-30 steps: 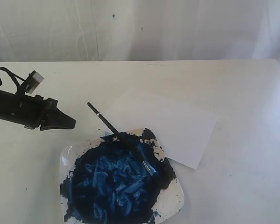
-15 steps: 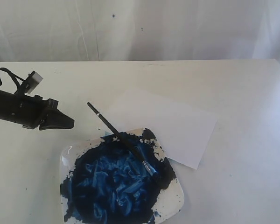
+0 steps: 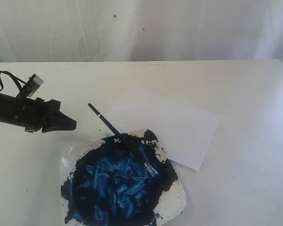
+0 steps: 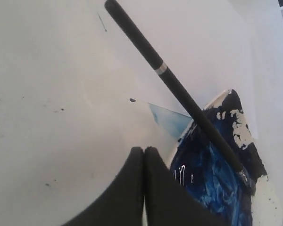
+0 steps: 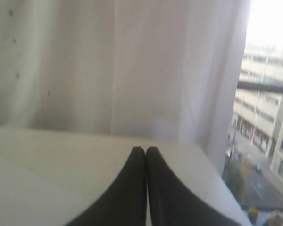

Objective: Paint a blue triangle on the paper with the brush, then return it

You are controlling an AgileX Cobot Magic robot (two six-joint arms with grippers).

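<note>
The brush [image 3: 121, 139] lies slanted, its black handle on the table and its bristle end across the paint on the white square plate [image 3: 178, 200]. The paper [image 3: 179, 125] lies flat behind the plate, plain white; no blue triangle shows on it. My left gripper [image 3: 71, 125] is shut and empty, hovering left of the brush handle and apart from it. In the left wrist view its tips [image 4: 144, 149] are pressed together short of the brush [image 4: 179, 90] and the plate [image 4: 239, 134]. My right gripper [image 5: 145, 149] is shut on nothing near a table edge, out of the exterior view.
Dark blue paint [image 3: 118, 183] covers most of the plate. A pale blue corner [image 4: 167, 120] pokes out from under the plate's rim. A white curtain [image 3: 141, 28] hangs behind the table. A window [image 5: 269, 117] shows in the right wrist view.
The left gripper has only wobbled slightly in place. The brush, plate and paper have not moved.
</note>
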